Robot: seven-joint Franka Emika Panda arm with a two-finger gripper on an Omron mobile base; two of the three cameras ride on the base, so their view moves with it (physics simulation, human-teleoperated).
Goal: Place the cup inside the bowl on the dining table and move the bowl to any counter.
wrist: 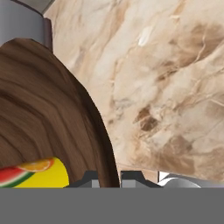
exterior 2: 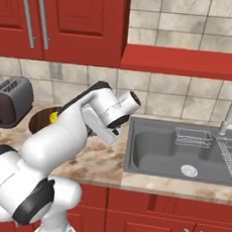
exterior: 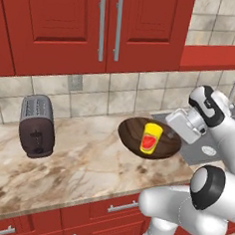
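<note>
The dark brown wood-grain bowl (exterior: 133,133) is over the marble counter (exterior: 81,161), and the yellow cup (exterior: 151,138) with its red mark stands upright inside it. My gripper (exterior: 178,140) is at the bowl's right rim, shut on that rim. In the hand view the two fingertips (wrist: 93,180) pinch the bowl's edge (wrist: 65,113), with the cup (wrist: 39,173) lying just left of them and the counter (wrist: 175,87) beyond. From the right base view the bowl (exterior 2: 38,122) and cup (exterior 2: 53,116) peek out behind my arm. I cannot tell whether the bowl rests on the counter. The dining table is out of view.
A dark toaster (exterior: 36,125) stands at the counter's left. A steel sink (exterior 2: 184,154) with a faucet (exterior 2: 230,113) and a wire rack (exterior 2: 229,153) lies to the right of the bowl. Red wall cabinets (exterior: 96,28) hang above the tiled backsplash.
</note>
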